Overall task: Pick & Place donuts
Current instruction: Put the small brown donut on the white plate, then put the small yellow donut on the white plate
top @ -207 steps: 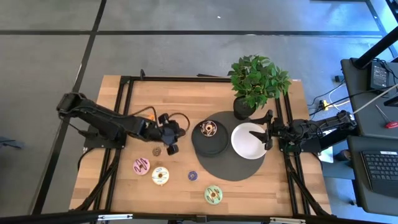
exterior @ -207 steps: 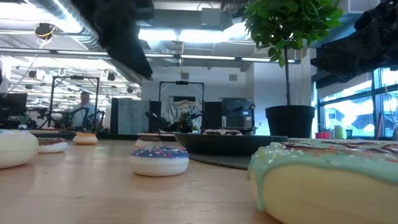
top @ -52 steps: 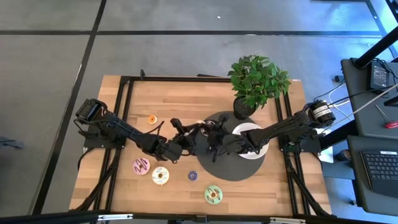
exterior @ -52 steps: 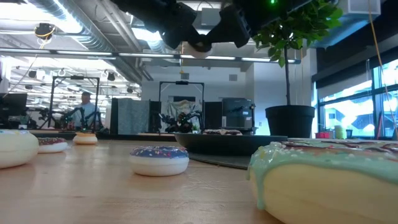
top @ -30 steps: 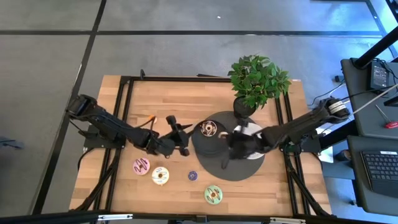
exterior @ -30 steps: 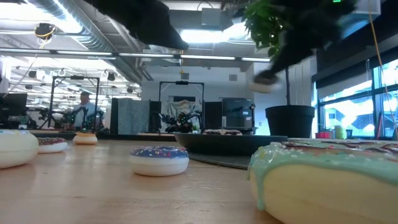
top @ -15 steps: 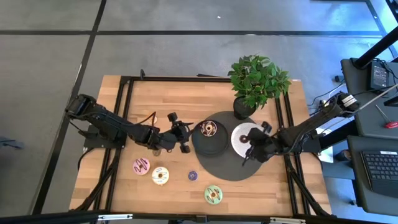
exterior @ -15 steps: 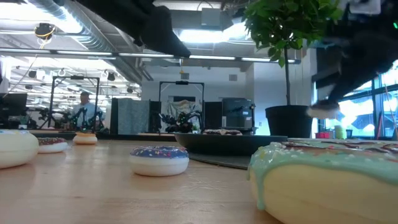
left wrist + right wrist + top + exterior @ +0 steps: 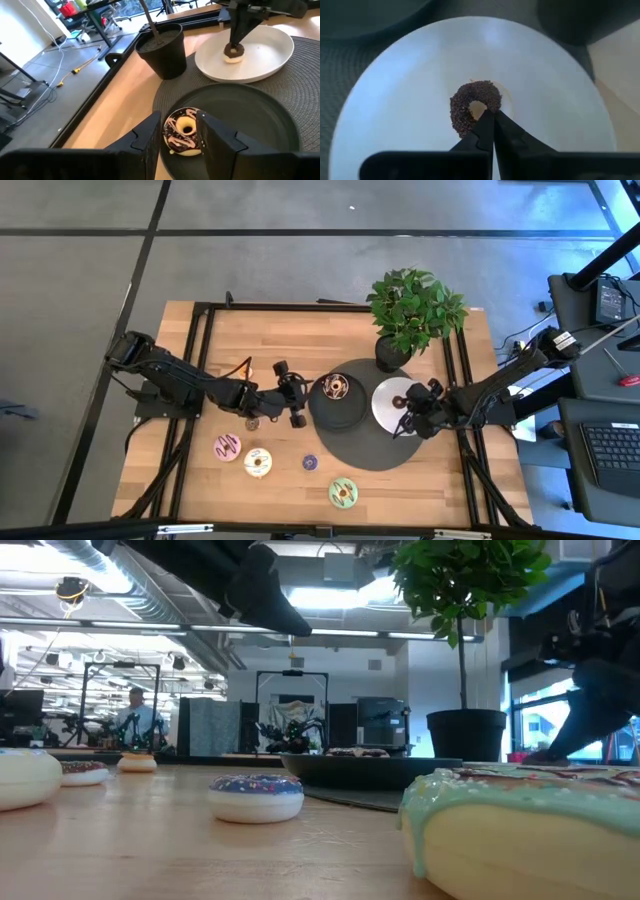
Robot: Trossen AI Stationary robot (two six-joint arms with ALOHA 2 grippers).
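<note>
Behind your wooden table (image 9: 225, 340) the low view looks into a lit workshop where a person (image 9: 133, 715) sits far off among equipment. Take the round dark mat (image 9: 372, 455) as your landmark. On it sit a black plate (image 9: 322, 412) on the left-arm side and a white plate (image 9: 385, 402) on the right-arm side, with a potted plant (image 9: 414, 310) at the mat's far edge.

Your right gripper (image 9: 490, 118) is down on the white plate (image 9: 405, 90), its two fingers pressed together with their tips in the hole of a small brown-sprinkled donut (image 9: 472, 102) that lies on the plate; nothing shows the ring being squeezed. From the left wrist view you see that same donut (image 9: 233, 51) lying on the white plate (image 9: 270, 47) under the right arm's fingers.

Your left gripper (image 9: 291, 402) hovers just beside the mat, at the black plate's outer edge, fingers (image 9: 150, 137) spread apart and holding nothing. Between them in the left wrist view lies a chocolate-iced donut with pink stripes (image 9: 184, 131), resting on the black plate (image 9: 250, 120).

Off the mat, toward the table's near edge, you have four more donuts: a pink one (image 9: 227, 447), a cream one (image 9: 258, 462), a tiny purple one (image 9: 309, 463) and a green one (image 9: 343, 493). A tiny brown one (image 9: 252, 423) lies under the left arm, and a tiny orange one (image 9: 244, 371) sits beyond that arm.
</note>
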